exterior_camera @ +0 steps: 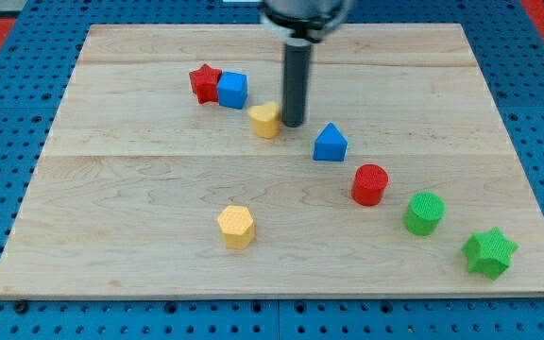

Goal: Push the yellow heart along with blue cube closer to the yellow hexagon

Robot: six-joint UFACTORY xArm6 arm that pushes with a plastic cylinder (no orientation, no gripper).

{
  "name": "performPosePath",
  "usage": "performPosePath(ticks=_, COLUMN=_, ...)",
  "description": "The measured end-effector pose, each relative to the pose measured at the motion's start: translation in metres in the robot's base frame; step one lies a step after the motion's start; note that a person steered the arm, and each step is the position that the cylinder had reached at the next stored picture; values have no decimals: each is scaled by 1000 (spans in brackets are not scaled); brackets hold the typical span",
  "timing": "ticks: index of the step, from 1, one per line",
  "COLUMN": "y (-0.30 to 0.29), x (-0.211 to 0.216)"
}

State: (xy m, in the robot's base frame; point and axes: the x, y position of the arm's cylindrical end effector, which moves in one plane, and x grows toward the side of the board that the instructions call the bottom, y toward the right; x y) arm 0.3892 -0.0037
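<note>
The yellow heart (265, 120) lies on the wooden board above the middle. My tip (293, 125) stands right against the heart's right side. The blue cube (232, 90) sits up and to the left of the heart, a small gap away, and touches a red star (204, 82) on its left. The yellow hexagon (236, 227) lies well below them, in the lower middle of the board.
A blue triangular block (330, 144) lies just right of my tip. A red cylinder (369, 184), a green cylinder (424, 212) and a green star (489, 252) run down toward the lower right corner. The board's edge (281, 297) meets a blue pegboard.
</note>
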Motion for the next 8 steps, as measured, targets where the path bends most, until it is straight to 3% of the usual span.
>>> performPosePath(ticks=1, y=-28, x=8)
performPosePath(ticks=3, y=26, x=-66)
performPosePath(ticks=4, y=-16, x=-91)
performPosePath(ticks=5, y=-46, x=-61)
performPosePath(ticks=7, y=-46, x=65)
performPosePath(ticks=8, y=-43, x=64)
